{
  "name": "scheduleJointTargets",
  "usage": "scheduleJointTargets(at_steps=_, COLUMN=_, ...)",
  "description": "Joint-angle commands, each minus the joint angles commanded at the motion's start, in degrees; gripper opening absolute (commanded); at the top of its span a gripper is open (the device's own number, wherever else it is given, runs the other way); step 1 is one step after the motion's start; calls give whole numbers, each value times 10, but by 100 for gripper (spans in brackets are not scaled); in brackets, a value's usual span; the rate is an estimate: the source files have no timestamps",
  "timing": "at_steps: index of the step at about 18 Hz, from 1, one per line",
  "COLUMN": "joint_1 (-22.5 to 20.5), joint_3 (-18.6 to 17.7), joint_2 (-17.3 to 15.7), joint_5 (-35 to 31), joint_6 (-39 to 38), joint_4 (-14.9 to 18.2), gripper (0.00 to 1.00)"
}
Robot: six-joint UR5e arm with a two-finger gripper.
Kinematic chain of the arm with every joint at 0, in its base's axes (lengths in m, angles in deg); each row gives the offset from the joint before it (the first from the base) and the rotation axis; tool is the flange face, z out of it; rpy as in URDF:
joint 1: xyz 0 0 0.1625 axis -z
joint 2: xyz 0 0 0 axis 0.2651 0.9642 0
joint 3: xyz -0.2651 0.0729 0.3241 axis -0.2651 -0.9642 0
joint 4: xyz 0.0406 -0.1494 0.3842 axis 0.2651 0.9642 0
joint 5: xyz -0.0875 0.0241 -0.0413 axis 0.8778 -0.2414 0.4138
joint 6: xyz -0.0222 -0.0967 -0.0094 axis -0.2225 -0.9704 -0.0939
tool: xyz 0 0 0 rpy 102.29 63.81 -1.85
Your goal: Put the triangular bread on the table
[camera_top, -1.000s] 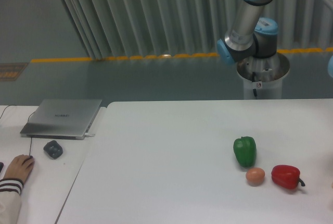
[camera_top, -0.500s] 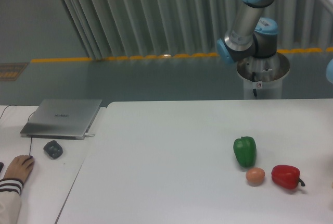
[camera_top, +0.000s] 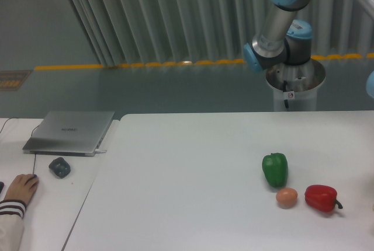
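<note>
The triangular bread is out of view. The white table (camera_top: 187,169) fills the lower part of the camera view. Only the arm's silver and blue links (camera_top: 280,23) show, rising from the base behind the table and leaving the frame at the top right. The gripper itself is outside the picture.
A green pepper (camera_top: 275,169), a small round orange-pink fruit (camera_top: 286,197) and a red pepper (camera_top: 321,198) lie at the table's right. On the narrower desk at left are a closed laptop (camera_top: 70,132), a mouse (camera_top: 59,167) and a person's hand (camera_top: 20,188).
The arm's upper links have shifted slightly to the right and downward. The peppers, the fruit and the desk items have stayed put.
</note>
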Motion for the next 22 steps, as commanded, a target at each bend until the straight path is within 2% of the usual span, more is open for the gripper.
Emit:
scheduleJointTargets(at_steps=15, joint_1=-4, joint_3=-1, joint_2=10, joint_5=0, joint_6=-1, joint_4=0, gripper=100)
scheduleJointTargets(at_steps=19, joint_1=-4, joint_3=-2, joint_2=11, joint_5=-1, joint_6=-2, joint_4=0, gripper=90)
scheduleJointTargets(at_steps=22, joint_1=-4, joint_3=-2, joint_2=12, joint_5=-1, joint_6=-3, joint_4=0, gripper=89)
